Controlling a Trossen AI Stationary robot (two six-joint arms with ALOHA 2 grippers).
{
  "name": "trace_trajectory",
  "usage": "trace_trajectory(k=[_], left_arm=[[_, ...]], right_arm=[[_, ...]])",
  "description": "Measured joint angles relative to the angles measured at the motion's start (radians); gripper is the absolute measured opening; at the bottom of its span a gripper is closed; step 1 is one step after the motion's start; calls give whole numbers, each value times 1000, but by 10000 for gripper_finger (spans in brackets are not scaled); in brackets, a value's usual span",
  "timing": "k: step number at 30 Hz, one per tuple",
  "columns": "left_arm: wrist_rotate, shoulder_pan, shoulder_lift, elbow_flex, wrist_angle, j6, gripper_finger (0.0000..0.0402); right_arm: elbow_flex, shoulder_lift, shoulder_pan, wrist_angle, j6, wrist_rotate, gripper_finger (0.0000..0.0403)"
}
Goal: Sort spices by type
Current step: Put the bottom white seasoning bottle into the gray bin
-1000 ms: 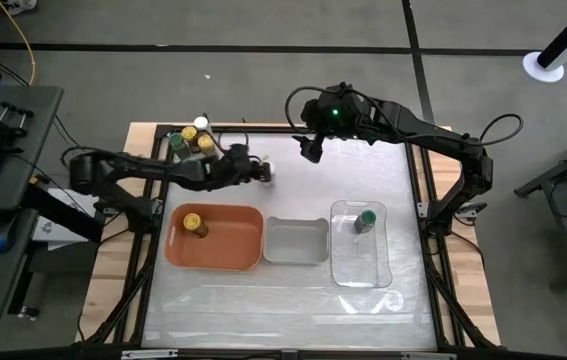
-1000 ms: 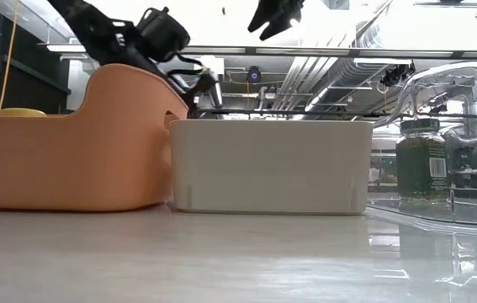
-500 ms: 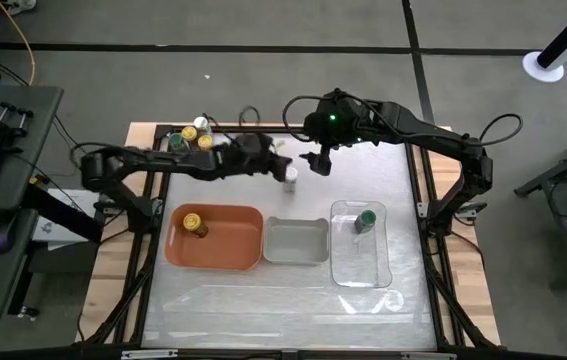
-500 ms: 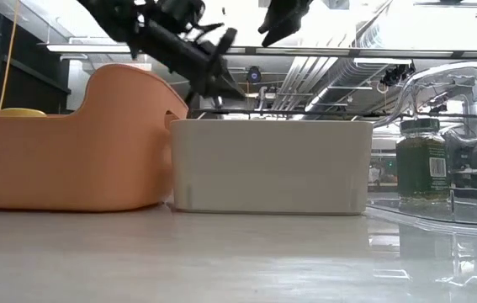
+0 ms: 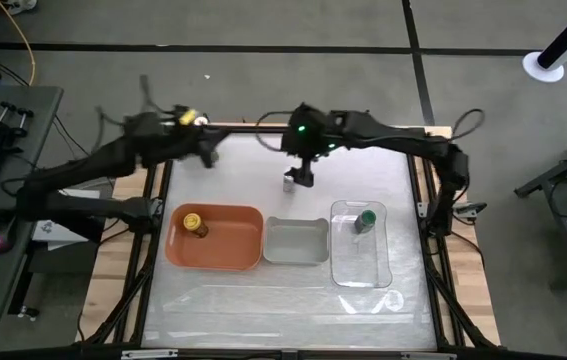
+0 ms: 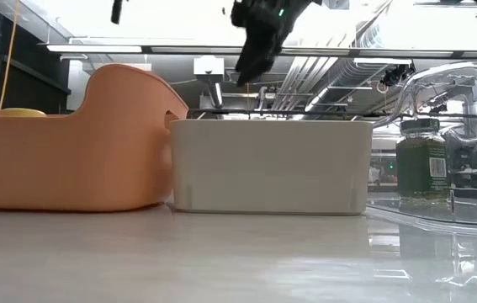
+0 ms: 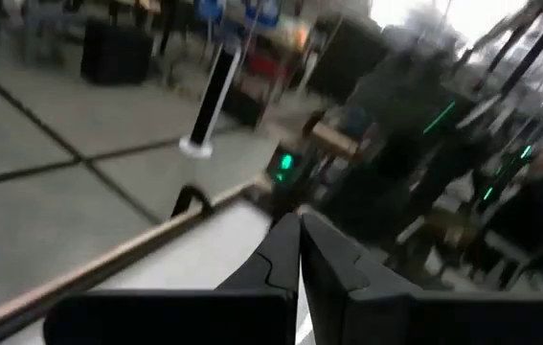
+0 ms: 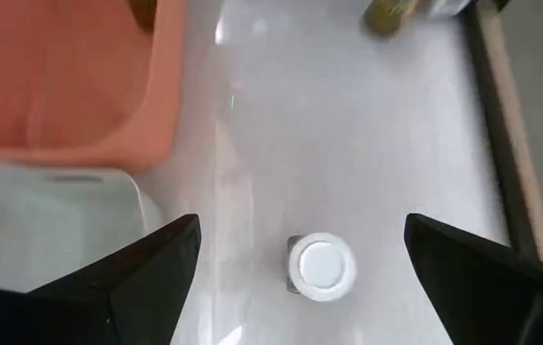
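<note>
A white-lidded spice jar (image 5: 290, 182) stands upright on its base on the white table top, behind the grey tray (image 5: 296, 241). My right gripper (image 5: 303, 168) hovers over it, open; in the right wrist view the jar's lid (image 8: 322, 265) shows between the wide-spread fingers, apart from both. My left gripper (image 5: 208, 152) is drawn back near the far-left corner, shut and empty (image 7: 300, 254). A yellow-lidded jar (image 5: 193, 222) stands in the orange tray (image 5: 238, 245). A green-lidded jar (image 5: 365, 219) stands in the clear tray (image 5: 361, 265). Another yellow lid (image 5: 185, 116) shows at the far-left corner.
The three trays sit side by side across the table's middle, orange, grey and clear from left to right. In the low view the green-lidded jar (image 6: 421, 160) shows through the clear tray's wall. The black table frame (image 5: 433, 230) runs along the edges.
My left gripper pulled back fast from the white-lidded jar toward the far-left corner. My right gripper moved toward the near edge and down over the jar.
</note>
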Motion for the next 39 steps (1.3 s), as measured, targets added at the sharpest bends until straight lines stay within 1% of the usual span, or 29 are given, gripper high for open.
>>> trace_trajectory(k=[5,7,10,15,20,26,28,30,31,34,35,37,39], left_arm=[[-102,-46,-147,0,-82,-8,0],[-142,-64,-182,0,-112,-9,0],[-177,-87,-211,0,-145,-25,0],[-188,-112,-210,0,-163,-34,0],[-188,-119,-187,0,-170,-33,0],[-183,-119,-175,0,-243,-33,0],[-182,-119,-176,0,-254,-48,0],[-174,-120,-179,0,-245,-76,0],[-162,-120,-183,0,-229,-78,0],[-120,-120,-197,0,-173,-51,0],[-118,-120,-202,0,-162,-41,0],[-119,-120,-210,0,-146,-23,0],[-136,-120,-216,0,-148,-9,0]], right_arm=[[0,113,-4,-6,-74,-3,362],[0,150,-9,-9,-79,1,362],[0,191,-20,-29,-69,3,362],[-1,239,-32,-49,-20,57,362],[-1,268,-32,-18,-5,60,362],[-1,328,-32,-33,-5,71,355],[-1,343,-30,-29,-12,97,341],[-1,348,-28,-16,-21,125,315],[-1,348,-28,-15,-27,134,295],[-1,343,-28,-27,-28,159,210],[0,339,-28,-40,-30,159,190],[-2,320,-30,-85,-35,144,191],[-3,279,-33,-100,-39,90,191]])
